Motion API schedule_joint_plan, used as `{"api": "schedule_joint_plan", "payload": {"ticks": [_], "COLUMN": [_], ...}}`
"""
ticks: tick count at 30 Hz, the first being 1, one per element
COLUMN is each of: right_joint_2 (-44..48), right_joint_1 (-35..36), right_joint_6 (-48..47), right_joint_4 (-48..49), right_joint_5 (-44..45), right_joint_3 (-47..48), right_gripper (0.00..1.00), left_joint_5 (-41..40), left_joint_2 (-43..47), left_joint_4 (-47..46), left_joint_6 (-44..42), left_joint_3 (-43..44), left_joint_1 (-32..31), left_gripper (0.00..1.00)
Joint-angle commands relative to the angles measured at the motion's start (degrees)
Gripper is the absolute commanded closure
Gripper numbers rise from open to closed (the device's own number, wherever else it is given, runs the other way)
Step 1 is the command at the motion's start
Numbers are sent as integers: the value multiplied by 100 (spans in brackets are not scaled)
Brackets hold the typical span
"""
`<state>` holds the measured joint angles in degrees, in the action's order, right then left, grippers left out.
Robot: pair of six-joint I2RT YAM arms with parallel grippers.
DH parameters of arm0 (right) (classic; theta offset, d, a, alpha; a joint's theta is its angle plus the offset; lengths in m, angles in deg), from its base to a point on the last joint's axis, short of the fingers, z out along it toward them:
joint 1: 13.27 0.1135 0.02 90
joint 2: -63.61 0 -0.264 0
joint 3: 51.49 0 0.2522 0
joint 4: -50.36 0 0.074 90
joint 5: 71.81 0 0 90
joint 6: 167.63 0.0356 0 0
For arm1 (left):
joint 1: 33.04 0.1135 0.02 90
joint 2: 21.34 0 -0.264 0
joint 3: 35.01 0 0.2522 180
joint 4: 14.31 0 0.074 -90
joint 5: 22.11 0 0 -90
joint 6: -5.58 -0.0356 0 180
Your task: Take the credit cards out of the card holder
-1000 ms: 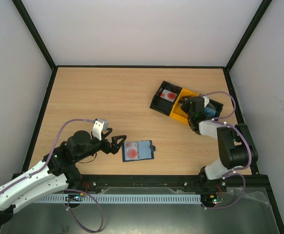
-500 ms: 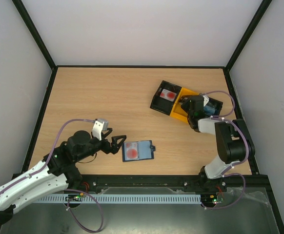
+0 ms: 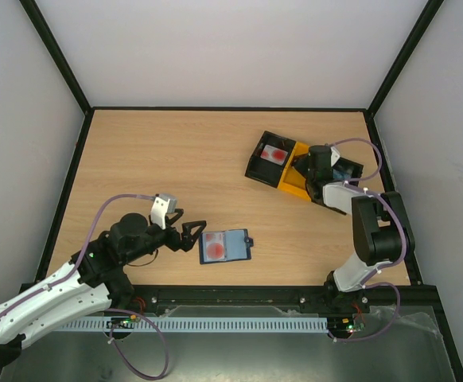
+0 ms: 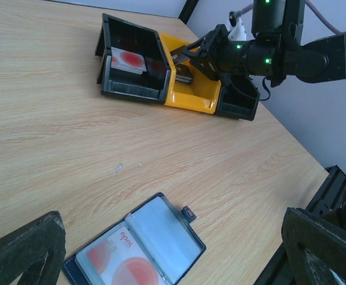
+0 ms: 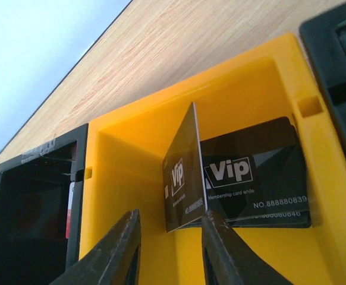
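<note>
The card holder (image 3: 226, 246) lies open on the table, with a pinkish-white card with a red spot (image 3: 214, 247) in its left pocket. It also shows in the left wrist view (image 4: 155, 243). My left gripper (image 3: 196, 236) is open and empty just left of it. My right gripper (image 3: 303, 169) is open inside the yellow middle compartment of the tray. A black card (image 5: 182, 172) stands on edge between its fingers, leaning on the right finger (image 5: 223, 249). More black cards (image 5: 256, 172) lie flat behind it.
The black-and-yellow tray (image 3: 257, 169) stands at the back right. Its left black compartment holds a pinkish-white card with a red spot (image 3: 276, 153). A black frame rims the table.
My right gripper has shifted a little back and to the right over the tray's yellow compartment. The left arm and the card holder have not moved.
</note>
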<state>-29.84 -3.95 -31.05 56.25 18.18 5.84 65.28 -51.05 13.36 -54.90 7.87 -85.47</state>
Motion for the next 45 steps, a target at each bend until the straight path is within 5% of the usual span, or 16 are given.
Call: {"api": "schedule_joint_plan", "payload": {"ticks": [1, 14, 23, 35, 45], "right_joint_2": [84, 627, 1402, 2798, 3693], "right_joint_1": [-36, -38, 138, 1483, 3092], "right_joint_6": [122, 481, 381, 321, 1161], "right_joint_4": [-955, -2334, -2286, -2314, -1572], "right_joint_5": [93, -195, -1332, -1828, -1661], "right_joint_3": [507, 950, 332, -885, -2076], "right_gripper": [69, 56, 61, 63, 67], "left_joint_5": [-29, 16, 332, 370, 769], "left_joint_2": [-22, -140, -680, -1324, -1072], "left_joint_4": [-191, -236, -348, -356, -1677], "left_joint_6": [-40, -26, 343, 1036, 2308], "left_joint_3": [-106, -131, -253, -437, -1583], "left_joint_1": [22, 24, 27, 24, 43], "left_gripper": [0, 0, 0, 10, 23]}}
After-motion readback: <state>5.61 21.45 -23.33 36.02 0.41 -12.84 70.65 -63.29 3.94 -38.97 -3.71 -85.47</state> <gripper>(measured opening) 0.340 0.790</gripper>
